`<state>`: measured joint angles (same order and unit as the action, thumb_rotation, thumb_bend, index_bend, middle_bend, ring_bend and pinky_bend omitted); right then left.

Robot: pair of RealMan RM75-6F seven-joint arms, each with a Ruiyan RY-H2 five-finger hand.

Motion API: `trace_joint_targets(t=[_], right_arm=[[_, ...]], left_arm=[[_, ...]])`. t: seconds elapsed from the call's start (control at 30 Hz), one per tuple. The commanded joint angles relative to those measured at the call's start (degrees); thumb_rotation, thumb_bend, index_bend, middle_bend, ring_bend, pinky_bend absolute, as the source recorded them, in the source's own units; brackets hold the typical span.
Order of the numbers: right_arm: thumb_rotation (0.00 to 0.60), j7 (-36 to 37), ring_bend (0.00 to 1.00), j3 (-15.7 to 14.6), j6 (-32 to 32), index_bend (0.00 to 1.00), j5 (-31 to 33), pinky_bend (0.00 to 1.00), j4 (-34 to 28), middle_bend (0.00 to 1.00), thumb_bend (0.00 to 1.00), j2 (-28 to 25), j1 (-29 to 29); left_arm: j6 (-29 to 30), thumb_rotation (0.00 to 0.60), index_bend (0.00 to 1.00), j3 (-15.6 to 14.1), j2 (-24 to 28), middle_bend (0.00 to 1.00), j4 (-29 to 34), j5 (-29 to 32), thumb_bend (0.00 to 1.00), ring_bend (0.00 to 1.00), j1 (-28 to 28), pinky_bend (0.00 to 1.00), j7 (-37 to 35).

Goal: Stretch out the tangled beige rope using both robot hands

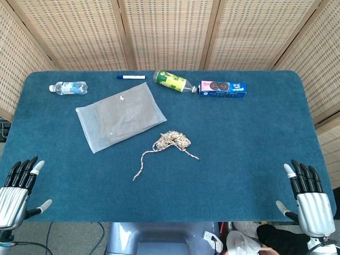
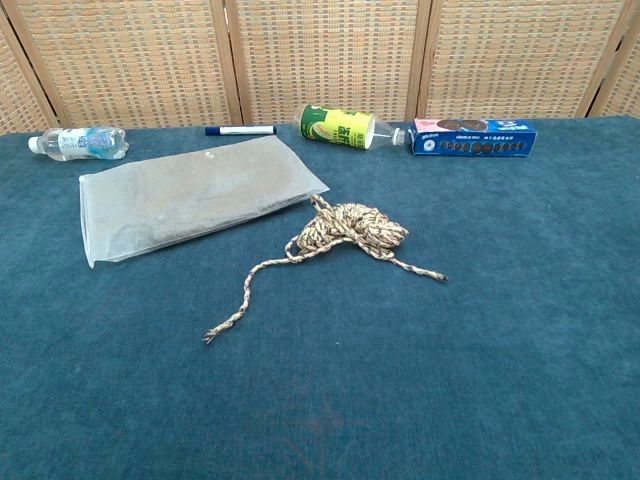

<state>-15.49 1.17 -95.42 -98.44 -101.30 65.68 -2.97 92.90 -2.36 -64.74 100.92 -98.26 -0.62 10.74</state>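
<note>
at the far left our left hand (image 1: pixel 18 186) sits at the near-left corner of the table (image 1: pixel 255 159), fingers spread apart and holding nothing. it shows only in the head view. further back on the left a small clear water bottle (image 1: pixel 68 87) lies on its side near the far edge. next we see a flat clear plastic bag (image 1: pixel 120 116) lying at a slant, and behind it a blue-capped marker (image 1: pixel 130 77). just right of the bag's near corner lies the beige rope (image 1: pixel 171 142), bunched in a tangled knot around the middle of the table, with one loose end trailing toward the near left and a shorter end pointing to the right. it touches neither hand and is well apart from both. behind it a green bottle (image 1: pixel 173 81) lies on its side, its cap next to a blue biscuit box (image 1: pixel 222 88). at the far right our right hand (image 1: pixel 307 191) sits at the near-right corner, fingers spread and empty.
</note>
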Motion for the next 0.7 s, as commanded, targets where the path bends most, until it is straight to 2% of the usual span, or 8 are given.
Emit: trace_joint_targets(t=[0.03,0.2,0.37,0.43,0.5,0.63,0.7], right_arm=[[0.600,-0.14,0.00,-0.08,0.24,0.00,-0.03,0.00,0.00,0.00,0.00,0.08,0.09],[0.600,0.35,0.00,-0.17,2.97,0.00,0.35,0.00,-0.21,0.00,0.00,0.07,1.44],[0.600,0.65,0.00,1.68,11.91,0.01,2.42,0.00,-1.55,0.00,0.00,-0.28,7.26],[0.600,0.75,0.00,3.03,15.34,0.05,3.20,0.00,-1.98,0.00,0.00,-0.01,10.04],[0.600,0.22,0.00,5.94,21.27,0.15,3.80,0.00,-1.34,0.00,0.00,1.71,15.63],[0.600,1.85,0.00,9.57,31.69,0.30,10.70,0.00,-0.64,0.00,0.01,5.13,23.11],[0.600,2.51,0.00,11.02,35.86,0.36,14.92,0.00,0.00,0.00,0.07,6.80,26.02]], left_arm=[[0.18,0.600,0.00,0.02,-0.07,0.00,-0.09,-0.16,0.00,0.00,-0.07,0.00,-0.02],[-0.10,0.600,0.00,0.14,-0.14,0.00,-0.08,0.12,0.00,0.00,0.01,0.00,-0.10],[-0.53,0.600,0.00,0.69,-0.30,0.00,0.22,0.99,0.00,0.00,0.27,0.00,0.23],[-0.86,0.600,0.00,0.89,-0.43,0.00,0.30,1.41,0.00,0.00,0.42,0.00,0.54],[-1.44,0.600,0.00,1.60,-1.09,0.00,0.21,2.51,0.00,0.00,0.77,0.00,1.82],[-2.69,0.600,0.00,2.59,-2.50,0.00,0.01,4.17,0.00,0.00,1.52,0.00,3.50],[-3.72,0.600,0.00,3.00,-2.89,0.00,-0.03,5.18,0.00,0.00,2.06,0.00,4.02]])
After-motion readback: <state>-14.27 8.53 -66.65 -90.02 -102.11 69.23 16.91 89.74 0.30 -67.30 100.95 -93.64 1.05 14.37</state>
